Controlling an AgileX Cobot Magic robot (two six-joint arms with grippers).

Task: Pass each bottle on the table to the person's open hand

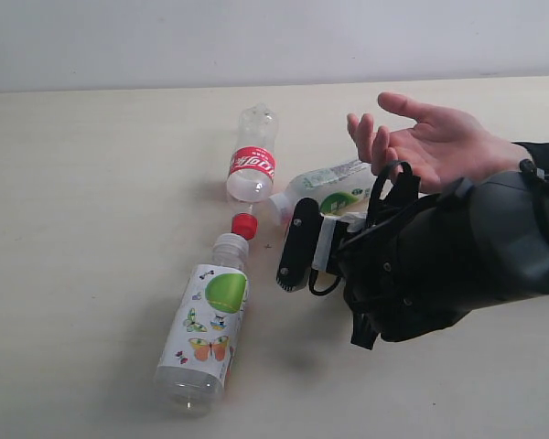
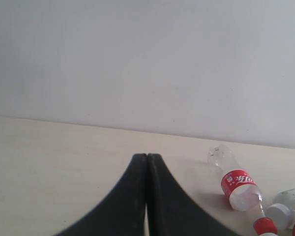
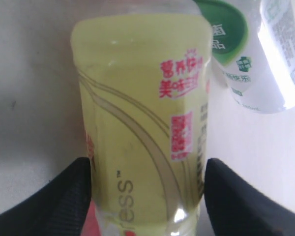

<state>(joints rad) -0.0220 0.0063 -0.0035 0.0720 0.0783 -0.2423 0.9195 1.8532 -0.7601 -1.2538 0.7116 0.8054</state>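
Tabletop (image 1: 82, 229) lies open leftward; right jaws clasp the yellow-green bottle (image 3: 137, 123).

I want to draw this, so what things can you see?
yellow-green plastic bottle: one, yellow-green, between the black right fingers.
clear plastic bottle with red label: one, clear, farthest back.
clear plastic bottle with green-white label: one, clear, beside it.
large plastic bottle with butterfly label: one, clear, nearest the front.
small red cap: one, red, by the butterfly bottle's neck.
pale beige wood-grain table: one, beige, under everything.
person's bare open hand: one, light-skinned, palm up, right of the bottles.
black left fingers: two, black, shut, empty.
right fingers: two, black, gripping the yellow-green bottle.
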